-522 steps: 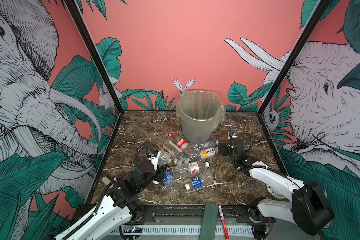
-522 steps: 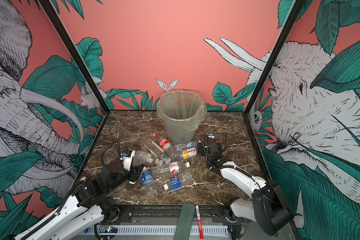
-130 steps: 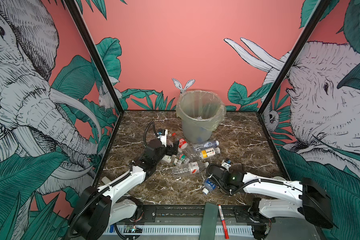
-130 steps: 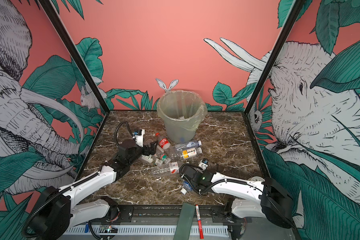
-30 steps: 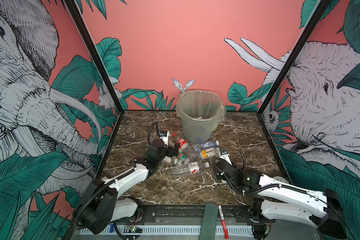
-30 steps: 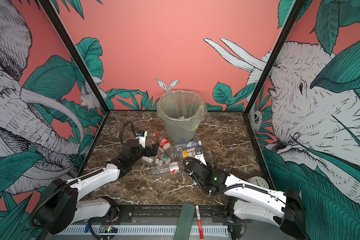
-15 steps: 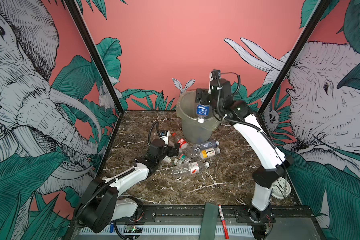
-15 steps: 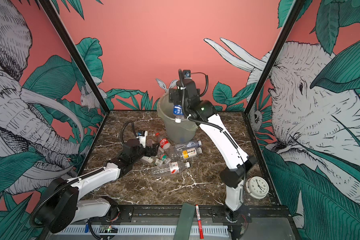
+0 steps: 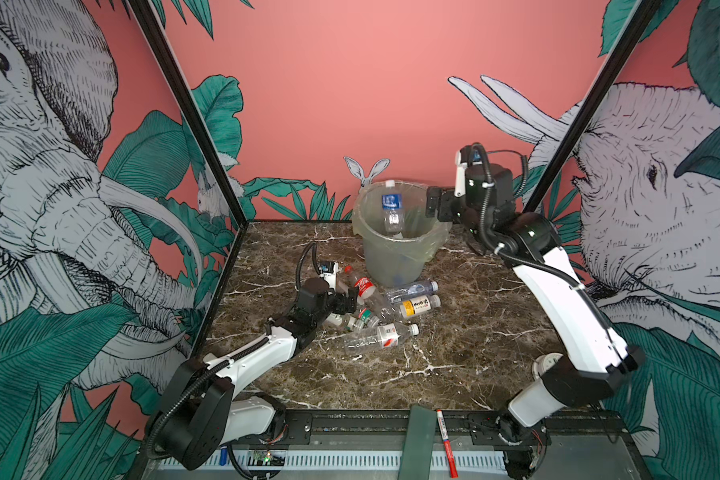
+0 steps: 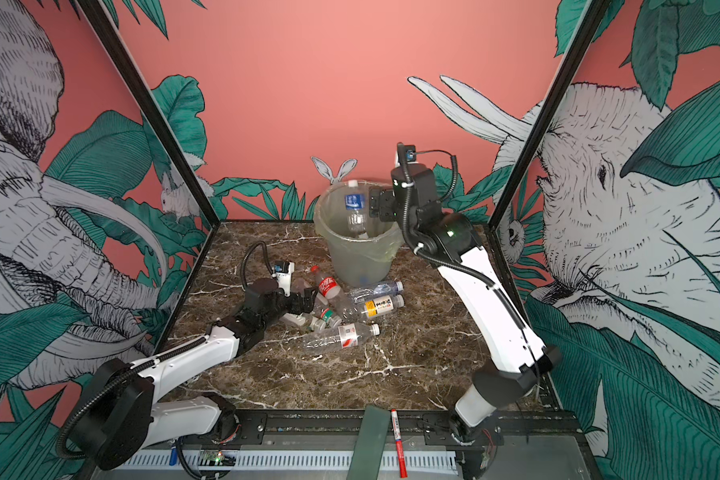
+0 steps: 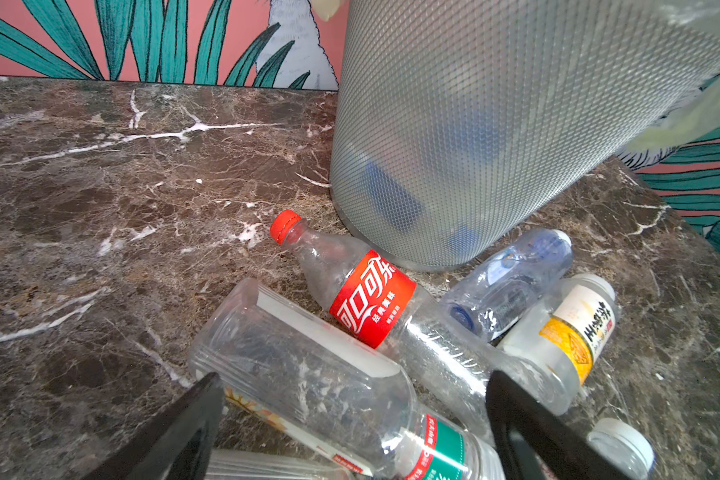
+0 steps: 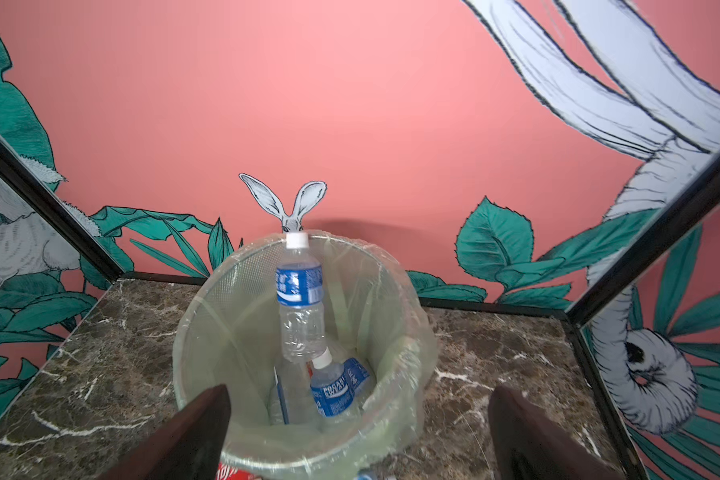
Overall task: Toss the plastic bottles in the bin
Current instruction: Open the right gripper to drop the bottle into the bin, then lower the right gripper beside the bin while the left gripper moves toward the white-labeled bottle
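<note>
left gripper (image 11: 354, 376) wide open and empty, green-label bottle (image 11: 292, 353) lying slantwise between its jaws. right gripper (image 12: 360, 388) open, empty, above the bin (image 12: 233, 332).

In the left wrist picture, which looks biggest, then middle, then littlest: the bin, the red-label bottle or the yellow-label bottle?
1. bin
2. red-label bottle
3. yellow-label bottle, though its far end is partly covered, so this is less sure.

Top views look down from the front; each wrist camera, close in, apparently faces the bin (image 11: 474, 124).
</note>
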